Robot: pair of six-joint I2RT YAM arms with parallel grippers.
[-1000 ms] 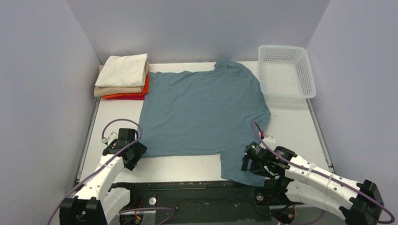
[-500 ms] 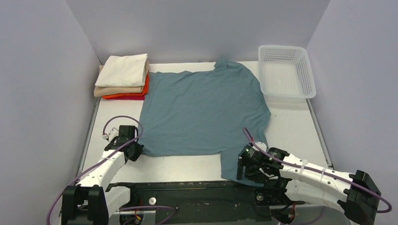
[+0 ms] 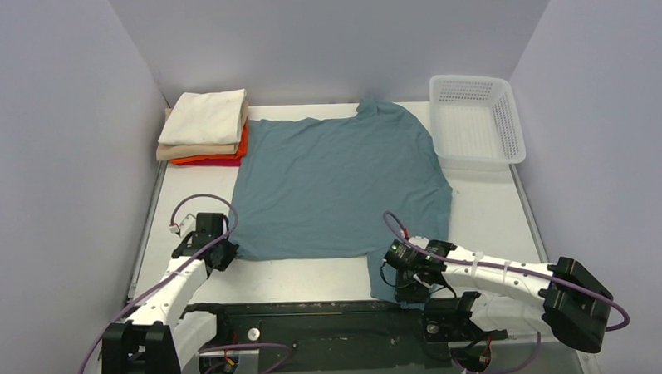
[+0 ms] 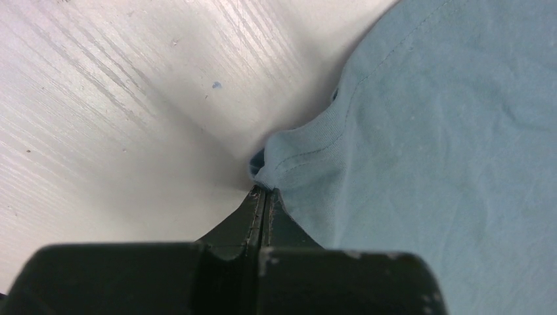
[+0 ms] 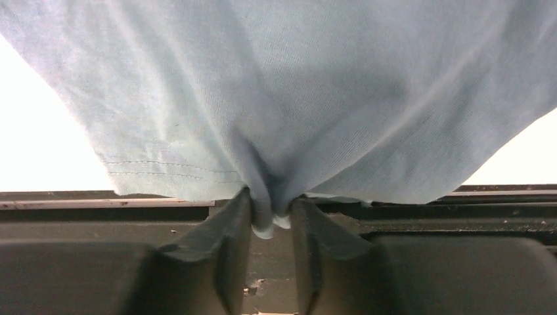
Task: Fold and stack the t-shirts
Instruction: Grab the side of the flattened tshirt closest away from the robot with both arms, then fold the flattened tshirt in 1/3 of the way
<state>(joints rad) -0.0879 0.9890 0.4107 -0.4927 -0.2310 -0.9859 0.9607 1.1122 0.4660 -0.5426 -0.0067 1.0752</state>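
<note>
At the near edge, the left pincer [image 4: 265,191] and right pincer [image 5: 269,209] each pinch the blue t-shirt [image 3: 336,183], which lies farther back.

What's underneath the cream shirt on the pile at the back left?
Under the cream shirt lies a folded tan shirt, then an orange shirt, then a red shirt at the bottom. Only their edges show; the rest is covered.

Teal t-shirt [image 3: 336,183] (white perforated basket [image 3: 471,84])
</note>
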